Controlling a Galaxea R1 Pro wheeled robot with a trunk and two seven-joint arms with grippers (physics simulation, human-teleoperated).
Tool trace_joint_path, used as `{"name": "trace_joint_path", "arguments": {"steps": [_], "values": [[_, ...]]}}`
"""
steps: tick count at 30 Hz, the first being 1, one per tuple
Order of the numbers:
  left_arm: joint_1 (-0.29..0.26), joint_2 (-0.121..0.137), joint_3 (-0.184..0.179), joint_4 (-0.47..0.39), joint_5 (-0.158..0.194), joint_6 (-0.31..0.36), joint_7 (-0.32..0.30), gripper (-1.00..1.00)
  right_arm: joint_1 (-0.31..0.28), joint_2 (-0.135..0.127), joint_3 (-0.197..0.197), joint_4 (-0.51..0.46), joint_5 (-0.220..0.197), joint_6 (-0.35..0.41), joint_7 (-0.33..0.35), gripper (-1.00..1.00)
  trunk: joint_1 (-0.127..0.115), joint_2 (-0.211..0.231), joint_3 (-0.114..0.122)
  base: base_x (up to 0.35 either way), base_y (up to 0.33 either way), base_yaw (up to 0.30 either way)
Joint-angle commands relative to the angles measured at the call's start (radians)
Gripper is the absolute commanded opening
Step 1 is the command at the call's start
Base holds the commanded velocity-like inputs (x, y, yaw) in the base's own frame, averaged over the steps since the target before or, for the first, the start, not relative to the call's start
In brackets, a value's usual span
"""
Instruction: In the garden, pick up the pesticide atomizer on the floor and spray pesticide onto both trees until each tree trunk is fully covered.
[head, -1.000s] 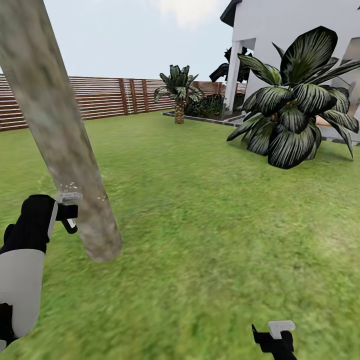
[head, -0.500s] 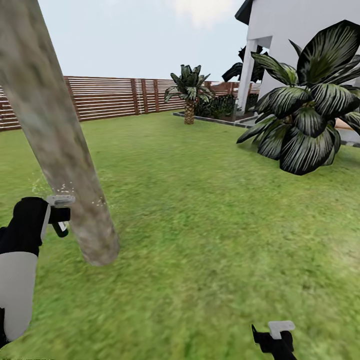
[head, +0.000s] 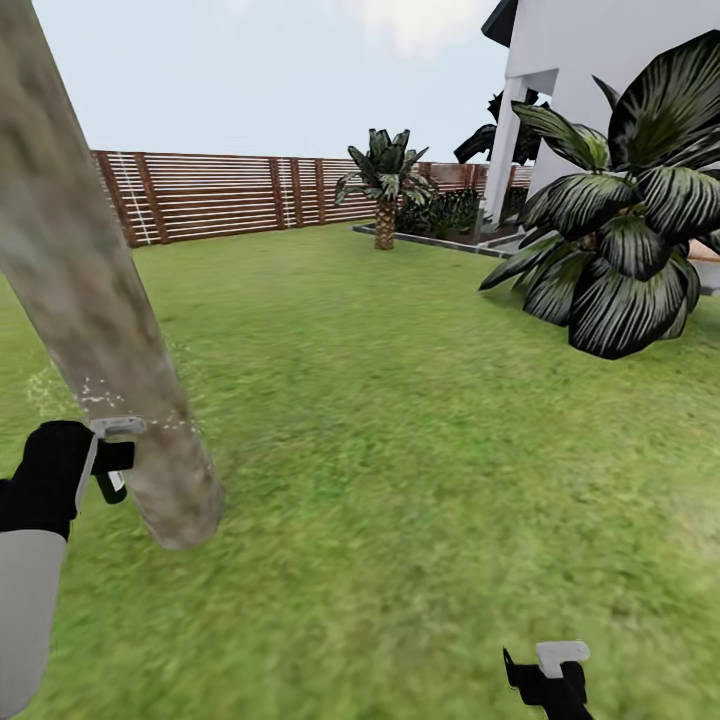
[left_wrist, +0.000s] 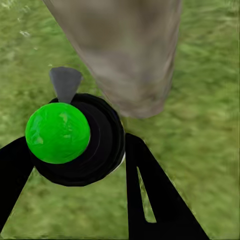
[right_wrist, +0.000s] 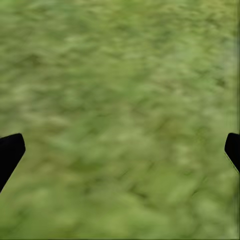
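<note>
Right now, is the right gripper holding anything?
No: in the right wrist view the right gripper has its jaws wide apart with just grass between them.

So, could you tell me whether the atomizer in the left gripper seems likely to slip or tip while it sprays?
Probably not: the atomizer sits between the left gripper's fingers. Its round black body might twist if nudged. It looks small against the tree trunk, so likely light.

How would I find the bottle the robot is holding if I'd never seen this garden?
Find the thick grey-brown tree trunk leaning over the grass. Beside its base, the left gripper holds a small black atomizer. Its bright green top marks it out.
</note>
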Motion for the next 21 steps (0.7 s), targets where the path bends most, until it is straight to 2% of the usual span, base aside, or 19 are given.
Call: {"name": "trace_joint_path", "arguments": {"steps": [1,5,11,15,21], "values": [[0.016,0.016,0.000,0.001,0.009,-0.001,0.000,-1.00,0.000,0.000,0.000,0.000,0.000,0.000,0.000,1.00,0.000,0.000,0.000,0.315,-0.034,0.000],[0.056,0.026,0.000,0.002,0.008,-0.003,0.002,-1.00,0.000,0.000,0.000,0.000,0.000,0.000,0.000,1.00,0.000,0.000,0.000,0.294,-0.010,0.000],[0.109,0.007,-0.004,0.004,0.018,-0.008,0.002,-1.00,0.000,0.001,0.000,0.000,0.000,-0.001,0.000,1.00,0.000,0.000,0.000,0.032,-0.001,0.187],[0.110,0.006,-0.001,0.003,0.019,-0.010,0.001,-1.00,0.000,0.000,0.000,0.000,0.000,-0.001,0.000,1.00,0.000,0.000,0.000,0.000,0.000,0.250],[0.111,0.003,0.001,0.000,0.020,-0.041,0.001,-1.00,0.001,-0.001,0.000,0.000,0.000,-0.001,0.000,1.00,0.000,0.000,0.000,0.035,0.037,0.025]]}}
